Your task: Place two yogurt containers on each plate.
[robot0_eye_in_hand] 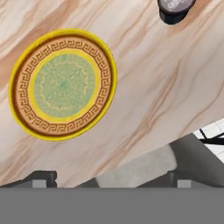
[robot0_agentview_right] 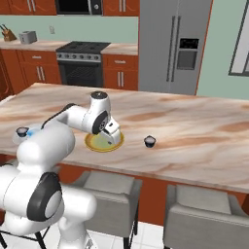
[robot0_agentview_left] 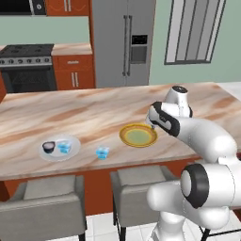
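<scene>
Fingers (robot0_eye_in_hand: 109,178) stand spread wide with nothing between them — in the hand view the two dark tips rise far apart at the bottom, over the near edge of the table (robot0_eye_in_hand: 175,87) and a grey stool seat (robot0_eye_in_hand: 144,168) below it. The hand hangs over the table just to the right of the yellow-rimmed plate (robot0_agentview_left: 138,135), which lies bare, its greenish centre ringed by a brown patterned band (robot0_eye_in_hand: 62,84). In the right base view the same plate (robot0_agentview_right: 103,142) sits partly behind the hand.

A dark cup with a pale top (robot0_agentview_right: 150,141) stands alone on the table to the right of that plate, well apart from it; the hand view catches it at the top edge (robot0_eye_in_hand: 175,9).

To the left, the white-grey plate (robot0_agentview_left: 60,147) carries two cups side by side — another dark cup (robot0_agentview_left: 48,147) on its left half and a light blue cup (robot0_agentview_left: 64,148) on its right half. A second light blue cup (robot0_agentview_left: 102,152) stands on the bare table between the two plates, nearer the front edge and just off the white-grey plate's right side.

Three grey stools (robot0_agentview_left: 42,207) are tucked under the near side of the table. Beyond it stand a fridge (robot0_agentview_left: 123,42) and a stove (robot0_agentview_left: 27,66).
</scene>
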{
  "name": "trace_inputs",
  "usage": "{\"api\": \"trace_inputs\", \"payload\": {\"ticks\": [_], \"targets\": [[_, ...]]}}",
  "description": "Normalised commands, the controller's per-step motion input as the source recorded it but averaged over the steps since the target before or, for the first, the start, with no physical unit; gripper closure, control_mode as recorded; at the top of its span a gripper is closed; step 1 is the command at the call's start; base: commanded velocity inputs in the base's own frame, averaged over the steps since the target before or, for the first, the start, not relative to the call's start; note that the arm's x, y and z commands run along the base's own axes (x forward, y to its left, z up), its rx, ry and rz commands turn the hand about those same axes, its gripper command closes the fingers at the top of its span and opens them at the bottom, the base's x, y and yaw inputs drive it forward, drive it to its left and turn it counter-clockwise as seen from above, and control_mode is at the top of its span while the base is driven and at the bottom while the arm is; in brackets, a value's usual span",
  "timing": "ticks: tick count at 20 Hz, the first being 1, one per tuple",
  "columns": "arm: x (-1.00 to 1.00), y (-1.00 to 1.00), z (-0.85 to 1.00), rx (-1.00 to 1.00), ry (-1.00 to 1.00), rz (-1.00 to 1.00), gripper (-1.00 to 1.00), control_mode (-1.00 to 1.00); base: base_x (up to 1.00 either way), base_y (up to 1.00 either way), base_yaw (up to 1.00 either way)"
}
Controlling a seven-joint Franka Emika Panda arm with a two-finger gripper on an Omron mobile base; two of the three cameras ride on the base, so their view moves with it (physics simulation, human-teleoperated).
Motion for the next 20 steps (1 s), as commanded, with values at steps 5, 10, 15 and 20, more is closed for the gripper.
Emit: {"api": "trace_inputs", "payload": {"ticks": [5, 10, 15, 20], "targets": [[0.28, 0.00, -0.13, 0.01, 0.06, 0.15, -1.00, -1.00, 0.27, 0.01, 0.09], [0.21, 0.26, -0.14, 0.00, 0.16, 0.25, -1.00, -1.00, 0.00, 0.00, 0.00], [0.33, 0.97, -0.25, -0.19, 0.26, 0.00, -1.00, -1.00, 0.00, 0.00, 0.00], [0.31, 1.00, -0.28, -0.29, 0.22, -0.06, -1.00, -1.00, 0.00, 0.00, 0.00]]}}
